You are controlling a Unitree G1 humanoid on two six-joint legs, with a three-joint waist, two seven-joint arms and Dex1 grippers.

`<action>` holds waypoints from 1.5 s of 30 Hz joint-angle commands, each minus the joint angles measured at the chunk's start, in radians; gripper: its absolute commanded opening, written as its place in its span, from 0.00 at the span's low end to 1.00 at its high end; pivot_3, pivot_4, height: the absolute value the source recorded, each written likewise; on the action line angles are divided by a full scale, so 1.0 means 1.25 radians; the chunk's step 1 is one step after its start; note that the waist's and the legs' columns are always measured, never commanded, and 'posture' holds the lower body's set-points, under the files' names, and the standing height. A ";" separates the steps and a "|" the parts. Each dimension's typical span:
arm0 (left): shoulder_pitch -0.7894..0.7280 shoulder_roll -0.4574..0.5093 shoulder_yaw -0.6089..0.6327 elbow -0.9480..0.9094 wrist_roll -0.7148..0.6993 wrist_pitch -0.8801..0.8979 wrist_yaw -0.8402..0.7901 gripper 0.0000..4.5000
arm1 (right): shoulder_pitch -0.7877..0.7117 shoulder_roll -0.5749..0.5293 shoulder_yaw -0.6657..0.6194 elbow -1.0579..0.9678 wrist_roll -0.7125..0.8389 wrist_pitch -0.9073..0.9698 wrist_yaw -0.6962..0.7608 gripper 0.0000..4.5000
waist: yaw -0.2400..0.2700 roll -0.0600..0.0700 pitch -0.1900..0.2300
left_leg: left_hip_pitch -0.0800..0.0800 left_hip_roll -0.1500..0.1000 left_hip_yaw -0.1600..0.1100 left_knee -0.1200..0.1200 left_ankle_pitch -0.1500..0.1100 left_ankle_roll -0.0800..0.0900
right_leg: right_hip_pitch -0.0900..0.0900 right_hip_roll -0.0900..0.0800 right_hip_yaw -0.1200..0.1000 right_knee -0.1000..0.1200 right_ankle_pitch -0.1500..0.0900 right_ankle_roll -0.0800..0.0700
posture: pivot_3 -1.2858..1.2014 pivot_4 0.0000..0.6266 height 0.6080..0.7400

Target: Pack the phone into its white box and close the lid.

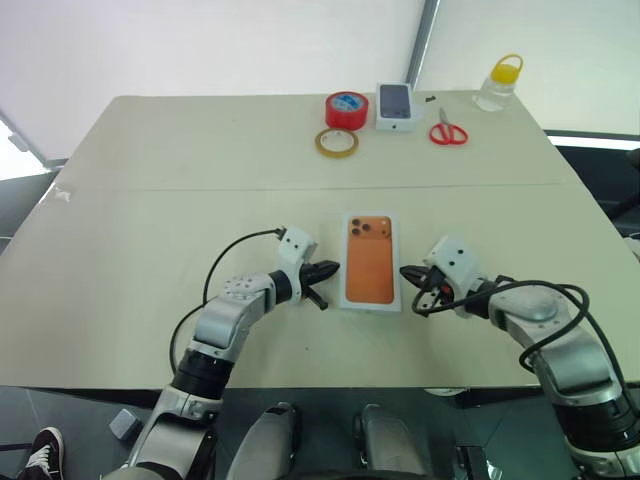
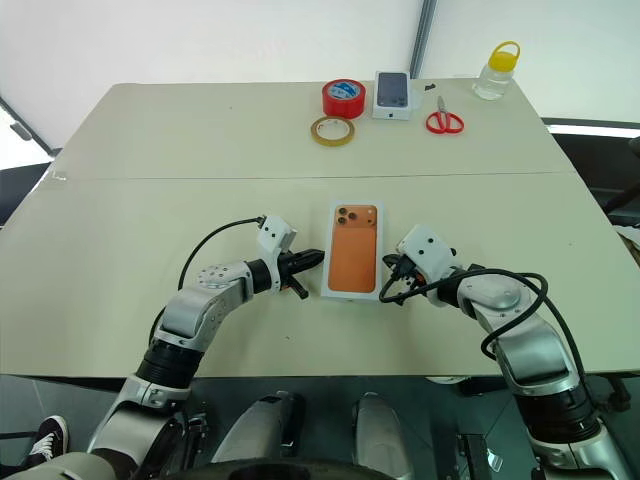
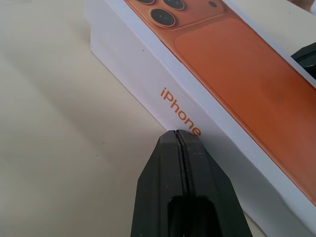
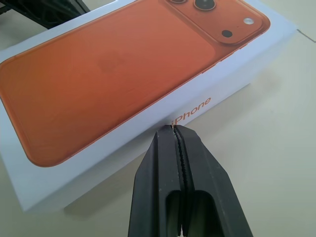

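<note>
Orange print faces up on the lid (image 1: 371, 261), which sits closed at the table's (image 1: 150, 230) near middle. Our left tool (image 1: 322, 273) and right tool (image 1: 412, 277) flank it, each with fingers pressed together, tips at its side walls. Uneven squeezing could skew the lid or slide it along the table.

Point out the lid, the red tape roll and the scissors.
lid (image 1: 370, 262): left eye view, middle of its orange printed face.
red tape roll (image 1: 346, 109): left eye view, its top.
scissors (image 1: 449, 134): left eye view, red handles.
</note>
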 commanded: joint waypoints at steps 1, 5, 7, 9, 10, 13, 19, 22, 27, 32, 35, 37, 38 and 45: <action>-0.020 -0.019 -0.001 -0.036 -0.019 -0.021 -0.008 0.00 | -0.029 0.011 -0.003 -0.024 0.021 -0.007 0.000 0.01 | 0.000 0.000 0.000 | 0.000 0.000 0.000 0.000 0.000 0.000 | 0.000 0.000 0.000 0.000 0.000 0.000 | 0.52 0.24 1.00; -0.032 -0.020 0.005 -0.039 -0.019 -0.016 -0.005 0.00 | -0.031 0.008 0.002 -0.019 0.016 -0.011 0.002 0.01 | 0.001 0.000 0.000 | 0.000 0.000 0.000 0.000 0.000 0.000 | 0.000 0.000 0.000 0.000 0.000 0.000 | 0.52 0.24 1.00; -0.036 -0.020 0.007 -0.034 -0.019 -0.013 -0.005 0.00 | -0.031 0.004 0.007 -0.015 0.010 -0.016 0.004 0.01 | 0.001 0.000 0.000 | 0.000 0.000 0.000 0.000 0.000 0.000 | 0.000 0.000 0.000 0.000 0.000 0.000 | 0.52 0.24 1.00; -0.036 -0.034 0.025 -0.039 -0.040 -0.008 -0.002 0.00 | -0.032 0.004 0.006 -0.012 0.010 -0.017 0.004 0.01 | 0.001 0.000 0.000 | 0.000 0.000 0.000 0.000 0.000 0.000 | 0.000 0.000 0.000 0.000 0.000 0.000 | 0.52 0.24 1.00; -0.037 -0.031 0.022 -0.042 -0.039 -0.008 -0.005 0.00 | -0.033 0.004 0.006 -0.011 0.008 -0.018 0.003 0.01 | 0.001 0.000 0.000 | 0.000 0.000 0.000 0.000 0.000 0.000 | 0.000 0.000 0.000 0.000 0.000 0.000 | 0.52 0.24 1.00; -0.037 -0.023 0.007 -0.033 -0.013 -0.014 -0.004 0.00 | -0.038 0.005 0.006 -0.009 0.008 -0.016 0.002 0.01 | 0.000 0.000 0.000 | 0.000 0.000 0.000 0.000 0.000 0.000 | 0.000 0.000 0.000 0.000 0.000 0.000 | 0.52 0.24 1.00; -0.041 -0.028 0.021 -0.021 -0.014 -0.014 0.009 0.00 | -0.058 0.013 0.016 0.001 0.003 -0.015 -0.005 0.01 | 0.000 0.000 0.000 | 0.000 0.000 0.000 0.000 0.000 0.000 | 0.000 0.000 0.000 0.000 0.000 0.000 | 0.52 0.24 1.00; -0.041 -0.028 0.013 -0.006 -0.002 -0.028 0.009 0.00 | -0.065 0.016 0.022 0.014 -0.003 -0.021 -0.011 0.01 | 0.001 0.000 0.000 | 0.000 0.000 0.000 0.000 0.000 0.000 | 0.000 0.000 0.000 0.000 0.000 0.000 | 0.52 0.24 1.00; -0.044 -0.035 0.008 0.003 0.001 -0.033 0.004 0.00 | -0.055 0.011 0.035 0.014 -0.010 -0.025 -0.009 0.01 | 0.000 0.000 0.000 | 0.000 0.000 0.000 0.000 0.000 0.000 | 0.000 0.000 0.000 0.000 0.000 0.000 | 0.52 0.24 1.00; -0.054 -0.047 0.008 0.019 0.007 -0.050 0.006 0.00 | -0.044 0.003 0.016 0.005 -0.007 -0.023 -0.010 0.01 | 0.002 0.000 0.000 | 0.000 0.000 0.000 0.000 0.000 0.000 | 0.000 0.000 0.000 0.000 0.000 0.000 | 0.52 0.24 1.00; -0.063 -0.052 0.007 0.033 0.014 -0.065 0.004 0.00 | -0.042 0.003 0.017 0.002 -0.007 -0.021 -0.011 0.01 | 0.001 0.000 0.000 | 0.000 0.000 0.000 0.000 0.000 0.000 | 0.000 0.000 0.000 0.000 0.000 0.000 | 0.52 0.24 1.00; -0.066 -0.047 -0.005 0.040 0.026 -0.068 -0.003 0.00 | -0.039 0.005 0.018 0.002 -0.009 -0.022 -0.013 0.01 | 0.000 0.000 0.000 | 0.000 0.000 0.000 0.000 0.000 0.000 | 0.000 0.000 0.000 0.000 0.000 0.000 | 0.52 0.24 1.00; -0.066 -0.049 -0.004 0.046 0.028 -0.064 0.000 0.00 | -0.038 0.007 0.020 0.004 -0.010 -0.022 -0.015 0.01 | 0.001 0.000 0.000 | 0.000 0.000 0.000 0.000 0.000 0.000 | 0.000 0.000 0.000 0.000 0.000 0.000 | 0.52 0.24 1.00; -0.055 -0.045 -0.005 0.043 0.028 -0.065 -0.001 0.00 | -0.021 -0.001 0.039 -0.002 -0.022 -0.028 -0.013 0.01 | 0.001 0.000 0.000 | 0.000 0.000 0.000 0.000 0.000 0.000 | 0.000 0.000 0.000 0.000 0.000 0.000 | 0.52 0.24 1.00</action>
